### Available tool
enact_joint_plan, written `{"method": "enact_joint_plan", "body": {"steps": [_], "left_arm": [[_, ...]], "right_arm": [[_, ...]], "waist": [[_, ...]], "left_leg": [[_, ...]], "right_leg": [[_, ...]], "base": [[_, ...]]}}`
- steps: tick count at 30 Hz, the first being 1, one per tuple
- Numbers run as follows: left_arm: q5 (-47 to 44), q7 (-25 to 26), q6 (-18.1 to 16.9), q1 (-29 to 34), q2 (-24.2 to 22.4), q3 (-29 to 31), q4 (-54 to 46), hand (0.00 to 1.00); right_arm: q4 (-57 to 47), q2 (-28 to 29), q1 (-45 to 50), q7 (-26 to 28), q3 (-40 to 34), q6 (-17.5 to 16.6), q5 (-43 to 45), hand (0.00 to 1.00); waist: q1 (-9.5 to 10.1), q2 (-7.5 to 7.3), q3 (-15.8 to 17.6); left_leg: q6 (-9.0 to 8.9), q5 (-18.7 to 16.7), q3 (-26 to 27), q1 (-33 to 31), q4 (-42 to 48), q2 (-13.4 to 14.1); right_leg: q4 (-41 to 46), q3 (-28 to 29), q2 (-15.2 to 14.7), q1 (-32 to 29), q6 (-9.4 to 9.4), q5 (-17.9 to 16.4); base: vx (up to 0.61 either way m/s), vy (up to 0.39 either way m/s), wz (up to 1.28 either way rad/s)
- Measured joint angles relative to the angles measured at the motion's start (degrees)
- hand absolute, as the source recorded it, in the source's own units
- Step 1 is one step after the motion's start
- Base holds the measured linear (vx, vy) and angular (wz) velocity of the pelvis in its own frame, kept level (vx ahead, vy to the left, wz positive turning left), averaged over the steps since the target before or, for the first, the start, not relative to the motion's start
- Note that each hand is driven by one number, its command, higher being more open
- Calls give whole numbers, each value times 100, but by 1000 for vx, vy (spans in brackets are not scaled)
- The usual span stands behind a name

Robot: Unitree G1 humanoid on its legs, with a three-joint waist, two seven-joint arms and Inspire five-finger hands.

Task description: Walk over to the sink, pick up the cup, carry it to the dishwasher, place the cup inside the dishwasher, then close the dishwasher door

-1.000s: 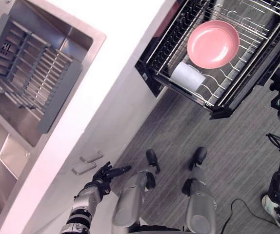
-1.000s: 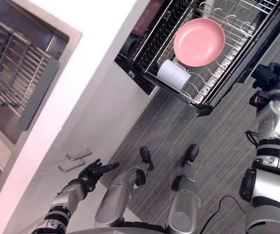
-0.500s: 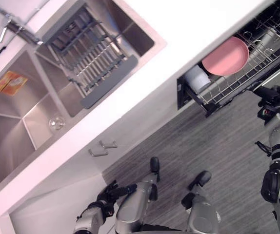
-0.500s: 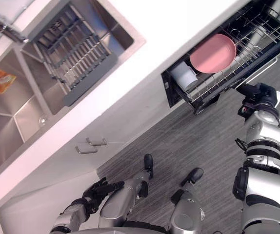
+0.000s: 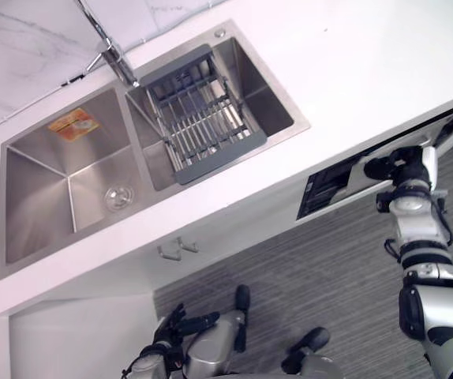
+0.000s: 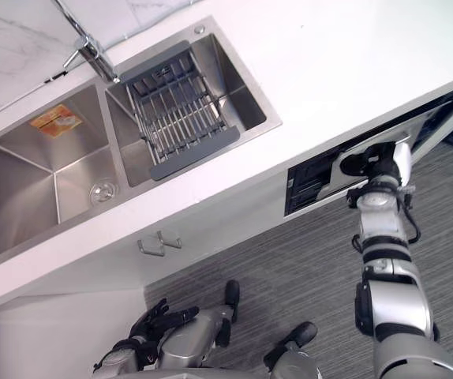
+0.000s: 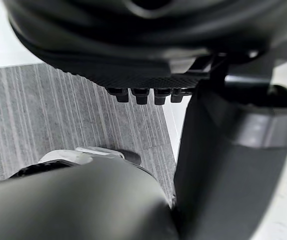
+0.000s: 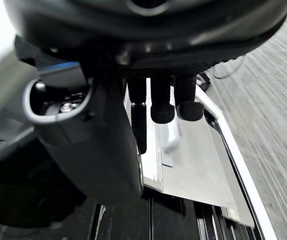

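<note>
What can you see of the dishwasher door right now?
The dishwasher door is a flat white panel with a silvery rim and a pale bar handle, set under the white counter. It stands almost shut, with a dark gap showing along its top edge. The right robot hand is at its front, fingers curled in, by the handle. Whether they touch it cannot be told.

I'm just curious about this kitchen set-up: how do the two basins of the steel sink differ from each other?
The left basin is open, its round drain showing; the right basin is largely covered by a grey dish rack, so any drain there is hidden. The left basin has a flat orange item by its back wall; the right basin has none visible. Both are stainless steel, set in one white countertop.
</note>
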Motion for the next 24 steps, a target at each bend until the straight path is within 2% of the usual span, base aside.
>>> {"method": "enact_joint_plan", "body": {"steps": [1,4,6,10,12,13,15,16,17,18,19,20,21,22,23,24], "left_arm": [[-36,-34,4,18,36,63,44,100],[-241,-111,109,142,168,335,89,100],[-474,-103,235,203,168,489,115,100],[-845,-60,279,252,152,821,199,100],[-977,-24,271,218,154,1031,371,100],[-982,-20,253,217,154,1101,478,100],[-978,-40,242,200,143,1131,678,100],[-952,-74,175,213,145,1132,754,100],[-953,-99,114,243,147,1132,768,100],[-956,-102,4,334,146,1121,804,100],[-958,-101,-15,339,130,1099,826,100],[-973,-95,-100,273,194,924,815,100],[-977,-91,-111,246,215,880,812,100],[-990,-9,-138,77,320,839,826,100],[-1005,47,-142,-83,360,867,920,100],[-1008,90,-133,-188,346,897,980,100]], "right_arm": [[-70,114,269,-16,-31,-183,-15,100],[-313,715,1400,-54,-125,-677,-70,100],[-295,1104,2000,14,-277,-854,-38,100],[436,1620,2930,620,-716,-1220,-3,100],[848,1819,3291,707,-926,-1284,1,100],[1061,1940,3560,698,-1107,-1315,2,100],[1266,2097,3908,665,-1466,-1332,16,100],[1310,2184,4152,662,-1652,-1305,65,100],[1330,2225,4292,683,-1736,-1268,75,100],[1397,2247,4377,733,-1790,-1211,84,100],[1402,2246,4401,761,-1813,-1182,109,100],[1493,2298,4393,805,-1816,-1111,276,100],[1515,2325,4395,814,-1817,-1109,306,100],[1538,2501,4401,900,-1819,-1100,581,100],[1536,2599,4404,943,-1819,-1100,773,100],[1510,2634,4401,972,-1817,-1099,824,100]], "waist": [[-28,-60,-23],[-143,-408,-261],[-182,-521,-364],[-275,-564,-486],[-348,-569,-593],[-388,-619,-663],[-535,-628,-745],[-612,-723,-813],[-626,-817,-861],[-626,-930,-938],[-673,-918,-956],[-860,-834,-999],[-886,-764,-1010],[-989,-803,-1018],[-1015,-815,-1022],[-1006,-814,-1022]], "left_leg": [[-37,-48,79,72,8,41],[-88,-165,353,130,22,123],[-50,-237,427,135,49,135],[-8,-347,532,142,141,144],[-9,-344,498,162,64,103],[-7,-320,462,247,-95,29],[49,-389,317,435,-279,-166],[87,-486,313,503,-205,-274],[139,-532,315,541,-150,-340],[231,-667,273,649,-153,-429],[263,-686,202,689,-158,-430],[299,-712,-149,729,-127,-306],[307,-717,-227,725,-124,-258],[328,-706,-626,715,-144,-88],[296,-735,-863,787,-167,-1],[292,-779,-934,852,-162,37]], "right_leg": [[0,19,25,65,0,0],[-5,106,58,74,28,-69],[-8,172,52,62,7,-101],[-23,279,31,48,7,-104],[-4,265,11,40,29,-120],[35,253,-39,46,76,-158],[616,162,-357,0,240,-527],[1195,136,-670,-63,367,-844],[1555,176,-869,-76,458,-971],[2127,551,-1085,-197,416,-1011],[2440,887,-1129,-306,332,-956],[3057,1984,-890,-695,24,-923],[3002,2177,-777,-724,26,-1016],[2664,2997,-102,-826,-87,-1422],[2464,3257,244,-915,-141,-1507],[2441,3317,332,-999,-133,-1512]], "base": [[-85,35,-15],[-56,35,-13],[-25,42,-20],[8,45,-13],[60,33,3],[122,90,12],[156,138,29],[196,155,31],[270,164,19],[238,127,11],[231,145,58],[173,102,72],[208,30,126],[214,-75,116],[212,-86,119],[282,-90,69]]}}
